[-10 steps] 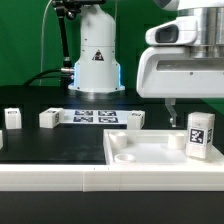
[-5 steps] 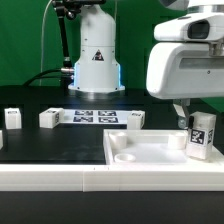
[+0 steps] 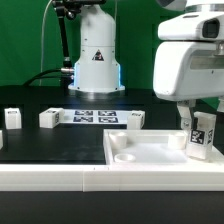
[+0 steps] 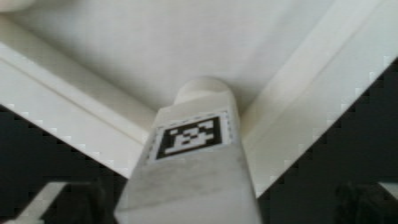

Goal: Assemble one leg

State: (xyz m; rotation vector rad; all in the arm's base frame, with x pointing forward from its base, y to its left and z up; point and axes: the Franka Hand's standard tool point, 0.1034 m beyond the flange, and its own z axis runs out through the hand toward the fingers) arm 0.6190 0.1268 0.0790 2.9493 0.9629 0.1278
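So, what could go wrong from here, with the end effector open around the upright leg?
1. The leg stands upright at a corner of the panel, and the end effector is open around it. If one of the fingers touches first, the leg might tip or slide.
2. In the wrist view the leg looks slightly angled between the fingers, so closing could grip it crooked and make seating it harder.

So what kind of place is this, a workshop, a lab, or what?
Most likely a robotics lab test bench. There is a green backdrop behind, a robot arm standing at the back of a black table, and a marker board with printed tags lying flat on the table.
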